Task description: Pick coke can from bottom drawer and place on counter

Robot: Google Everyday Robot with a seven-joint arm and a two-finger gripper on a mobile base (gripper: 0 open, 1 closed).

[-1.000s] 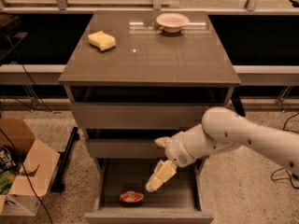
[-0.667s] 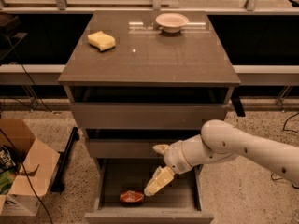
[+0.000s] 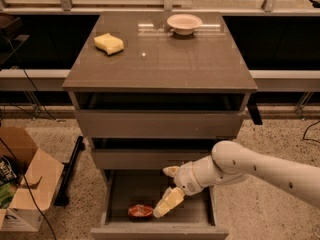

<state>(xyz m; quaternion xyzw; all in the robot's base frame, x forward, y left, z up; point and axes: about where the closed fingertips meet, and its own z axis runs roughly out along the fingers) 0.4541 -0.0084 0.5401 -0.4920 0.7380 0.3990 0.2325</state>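
The coke can lies on its side, red, near the front of the open bottom drawer. My gripper reaches down into that drawer from the right and sits just right of the can, touching or nearly touching it. The white arm comes in from the lower right. The counter is the glossy grey-brown top of the cabinet, above the two upper drawers.
A yellow sponge and a white bowl sit on the counter at the back. The two upper drawers stand slightly open. An open cardboard box and a black bar are on the floor at left.
My arm has dropped lower and the gripper has moved down and left into the bottom drawer, closer to the coke can. The can has not moved.
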